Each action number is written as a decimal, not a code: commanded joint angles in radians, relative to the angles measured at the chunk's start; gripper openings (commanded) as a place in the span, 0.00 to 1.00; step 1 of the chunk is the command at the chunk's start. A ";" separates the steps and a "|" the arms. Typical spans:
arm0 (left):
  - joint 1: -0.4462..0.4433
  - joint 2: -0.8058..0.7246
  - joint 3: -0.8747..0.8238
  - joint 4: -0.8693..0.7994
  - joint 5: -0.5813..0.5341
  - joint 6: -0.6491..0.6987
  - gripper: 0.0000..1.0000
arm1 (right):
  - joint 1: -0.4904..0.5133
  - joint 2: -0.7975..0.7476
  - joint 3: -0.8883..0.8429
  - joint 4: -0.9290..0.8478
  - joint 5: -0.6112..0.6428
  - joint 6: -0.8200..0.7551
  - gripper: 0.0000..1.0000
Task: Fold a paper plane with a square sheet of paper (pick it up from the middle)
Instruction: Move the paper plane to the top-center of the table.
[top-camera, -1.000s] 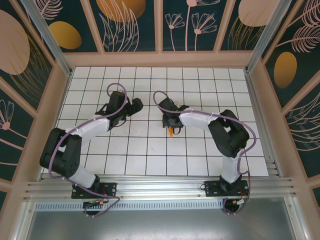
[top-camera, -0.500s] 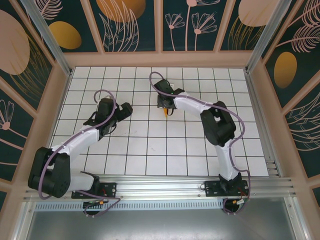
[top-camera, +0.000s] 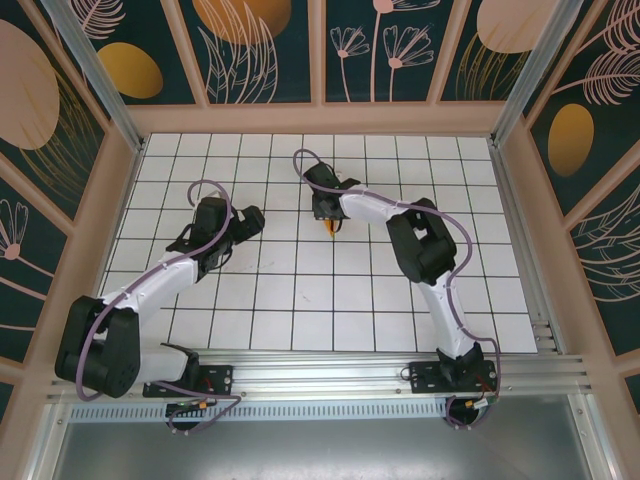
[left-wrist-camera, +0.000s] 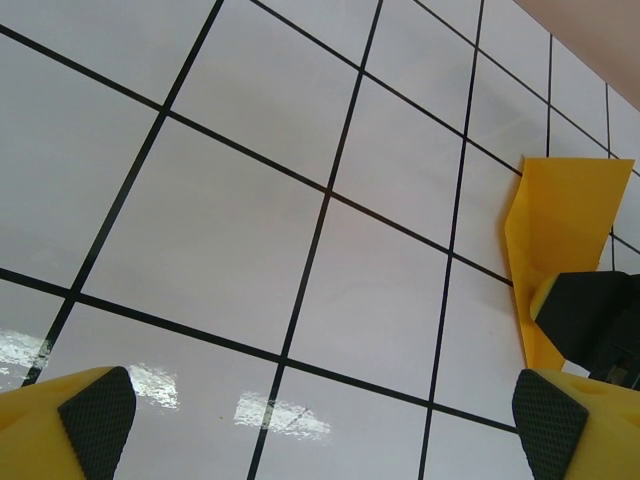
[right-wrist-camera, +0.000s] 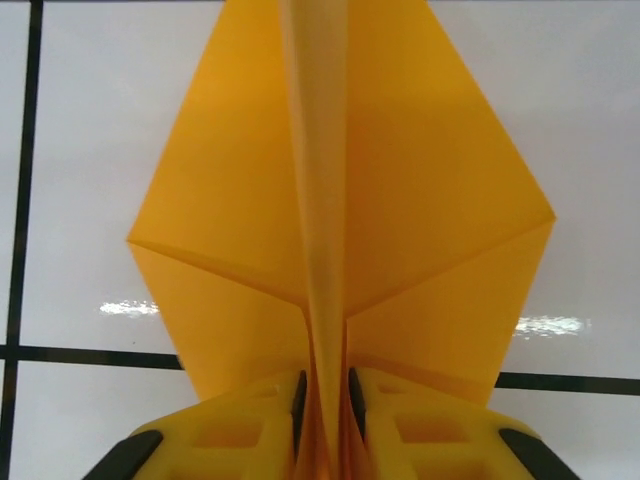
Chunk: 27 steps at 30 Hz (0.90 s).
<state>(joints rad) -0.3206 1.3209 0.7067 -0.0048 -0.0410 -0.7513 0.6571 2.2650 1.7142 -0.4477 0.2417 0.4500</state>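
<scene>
Over the last second the right arm has reached farther back and carried the paper plane (top-camera: 333, 227) from the middle of the surface (top-camera: 300, 300) toward the back rows of tiles. The left arm has drawn away to its own side. In the last half second little has moved, which suggests the plane has reached its set-down spot and the folding is done.

The right end effector (right-wrist-camera: 325, 395) has its 2 pads against the plane's centre ridge, 1 on each side. The wings spread out ahead of it, low over the white tiles. The pinch is already easing, but whether the plane rests on the surface, I cannot tell.

The left end effector (left-wrist-camera: 320, 430) stands wide open and empty, well to the left, with the plane's tail at the right edge of its own view.

Around the scene are only the gridded surface, the wooden frame (top-camera: 320, 118) and the dark wall panels (top-camera: 385, 45). Nothing blocks a release or the arm's way back.
</scene>
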 joint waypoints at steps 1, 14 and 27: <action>0.006 0.016 -0.014 -0.009 0.010 0.022 0.99 | 0.003 0.030 0.028 -0.025 -0.016 -0.007 0.23; 0.006 -0.006 0.015 -0.024 -0.012 0.026 0.99 | 0.013 0.009 0.093 -0.083 0.002 0.014 0.34; 0.008 -0.138 0.121 -0.076 -0.312 0.111 0.99 | 0.007 -0.357 0.012 -0.017 0.147 -0.013 0.68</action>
<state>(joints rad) -0.3202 1.2175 0.7940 -0.0643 -0.2153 -0.6994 0.6701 2.0434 1.7859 -0.5102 0.3004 0.4496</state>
